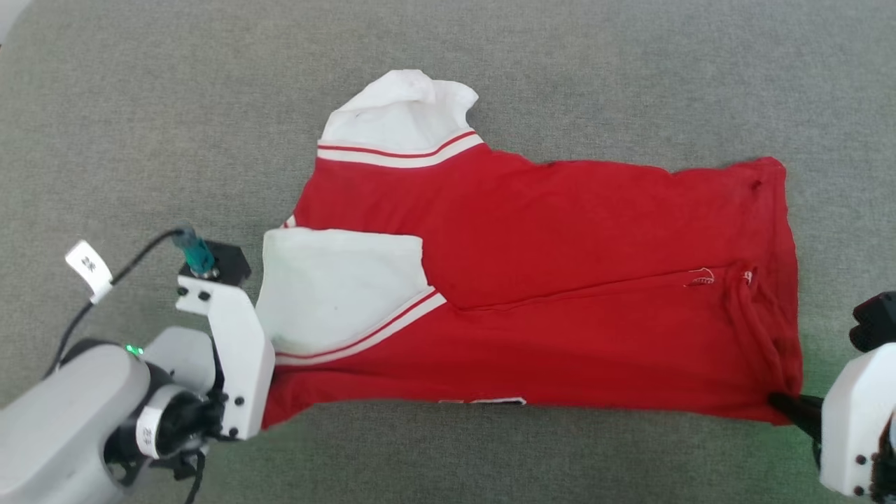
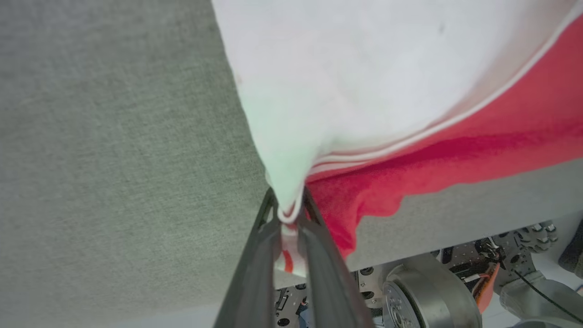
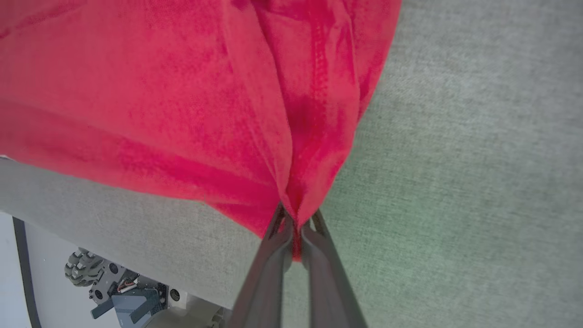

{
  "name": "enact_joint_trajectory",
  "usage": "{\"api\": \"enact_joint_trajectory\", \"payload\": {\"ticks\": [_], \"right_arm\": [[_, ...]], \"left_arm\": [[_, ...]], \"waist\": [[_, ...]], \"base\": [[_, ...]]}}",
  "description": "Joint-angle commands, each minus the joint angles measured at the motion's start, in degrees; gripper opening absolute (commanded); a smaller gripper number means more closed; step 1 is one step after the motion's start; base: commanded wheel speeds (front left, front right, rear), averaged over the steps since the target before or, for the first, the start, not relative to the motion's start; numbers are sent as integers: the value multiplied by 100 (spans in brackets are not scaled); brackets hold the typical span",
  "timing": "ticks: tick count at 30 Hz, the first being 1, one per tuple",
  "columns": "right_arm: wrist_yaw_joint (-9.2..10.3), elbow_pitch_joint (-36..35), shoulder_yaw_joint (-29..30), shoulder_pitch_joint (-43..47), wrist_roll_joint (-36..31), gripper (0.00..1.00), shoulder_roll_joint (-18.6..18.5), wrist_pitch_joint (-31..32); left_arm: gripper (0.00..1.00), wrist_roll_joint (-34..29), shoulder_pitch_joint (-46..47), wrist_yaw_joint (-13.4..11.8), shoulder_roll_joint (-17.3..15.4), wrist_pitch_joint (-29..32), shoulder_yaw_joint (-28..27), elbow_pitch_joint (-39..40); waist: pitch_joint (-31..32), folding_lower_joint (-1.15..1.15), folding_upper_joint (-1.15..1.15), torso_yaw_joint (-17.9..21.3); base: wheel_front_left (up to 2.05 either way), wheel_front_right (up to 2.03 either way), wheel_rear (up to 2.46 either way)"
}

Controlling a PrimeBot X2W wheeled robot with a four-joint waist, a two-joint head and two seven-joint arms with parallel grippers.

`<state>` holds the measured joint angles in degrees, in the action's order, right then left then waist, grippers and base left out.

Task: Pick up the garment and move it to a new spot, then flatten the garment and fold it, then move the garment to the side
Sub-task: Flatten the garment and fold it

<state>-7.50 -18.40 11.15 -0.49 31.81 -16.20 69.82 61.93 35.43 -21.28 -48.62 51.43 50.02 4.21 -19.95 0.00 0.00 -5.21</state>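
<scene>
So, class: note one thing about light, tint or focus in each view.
Head view: even, soft light, garment sharp, little shadow. Left wrist view: white sleeve tinted green near the left gripper. Right wrist view: its cloth soft-focused at the right gripper, grey surface greenish.

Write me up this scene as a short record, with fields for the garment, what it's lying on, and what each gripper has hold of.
garment: red T-shirt with white striped sleeves, spread sideways, body creased lengthwise
surface: grey cloth-covered top
near sleeve: folded onto the red body
left gripper: jaws shut on the garment's near corner at the sleeve end
right gripper: jaws shut on the near hem corner
</scene>
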Motion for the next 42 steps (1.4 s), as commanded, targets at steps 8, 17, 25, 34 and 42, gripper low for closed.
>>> {"api": "enact_joint_trajectory", "payload": {"ticks": [8, 17, 25, 34, 42], "right_arm": [[1, 689, -306, -195, -72, 49, 236, -687], [1, 453, -340, -317, 9, 100, 162, -1296], [1, 31, -340, -565, -173, 100, 412, -2563], [1, 264, -848, -1081, -740, 100, 855, -4604], [1, 689, -1225, -1254, -788, 100, 1072, -5272]], "left_arm": [[100, -35, -51, 126, 186, -153, 94, -419], [100, -32, 359, 24, -231, 29, -214, -61], [100, -341, 1081, 322, -474, 92, -421, -47], [100, -597, 2027, 1065, -171, -54, -479, -1148], [100, -871, 2743, 1479, 125, -9, -361, -2283]], "waist": [[-56, 0, 0, 128], [116, 0, 0, 394], [153, 0, 0, 947], [-43, 0, 0, 1790], [-306, 0, 0, 2235]], "base": [[0, 0, 0], [0, 0, 0], [0, 0, 0], [0, 0, 0], [0, 0, 0]]}}
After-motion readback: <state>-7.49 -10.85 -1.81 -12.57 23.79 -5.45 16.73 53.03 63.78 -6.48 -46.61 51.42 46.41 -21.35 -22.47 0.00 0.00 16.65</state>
